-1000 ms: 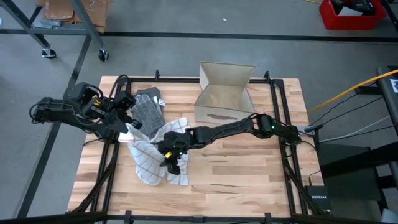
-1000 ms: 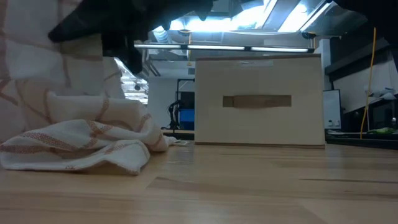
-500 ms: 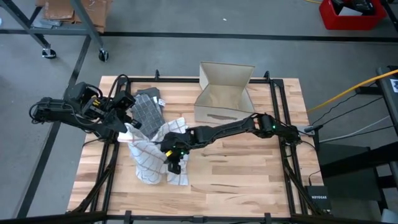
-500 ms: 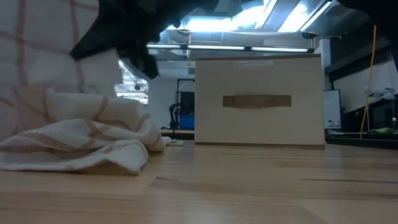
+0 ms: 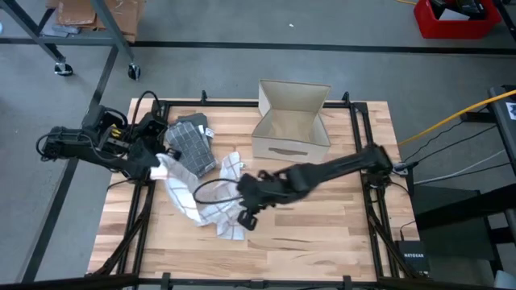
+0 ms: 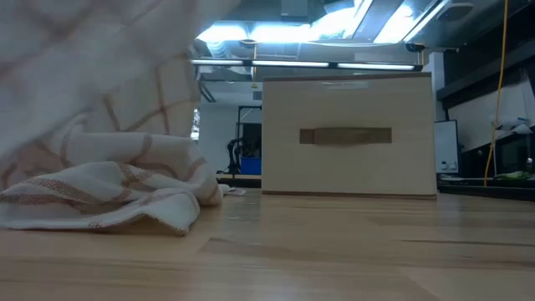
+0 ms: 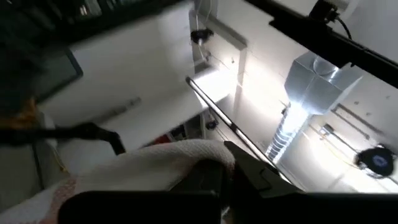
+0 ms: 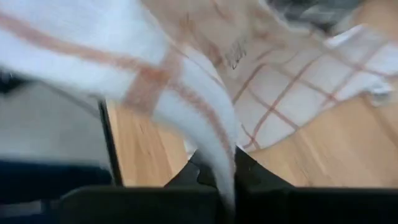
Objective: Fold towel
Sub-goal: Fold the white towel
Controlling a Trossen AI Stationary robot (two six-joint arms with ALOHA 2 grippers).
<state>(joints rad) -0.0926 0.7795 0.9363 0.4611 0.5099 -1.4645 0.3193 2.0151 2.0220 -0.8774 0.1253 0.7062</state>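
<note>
Wooden table (image 5: 322, 217) by the cardboard box (image 5: 292, 121): both the left gripper (image 5: 159, 163) and right gripper (image 5: 246, 213) pinch the checked towel (image 5: 197, 197), which wants pulling apart evenly until flat.

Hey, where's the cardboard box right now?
In the high view the cardboard box sits at the table's far edge, near the middle, right of the grey cloth and beyond the white checked towel.

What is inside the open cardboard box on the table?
From above, the cardboard box shows only its bare brown floor; nothing lies in it. The strip just behind its front wall is hidden from view.
</note>
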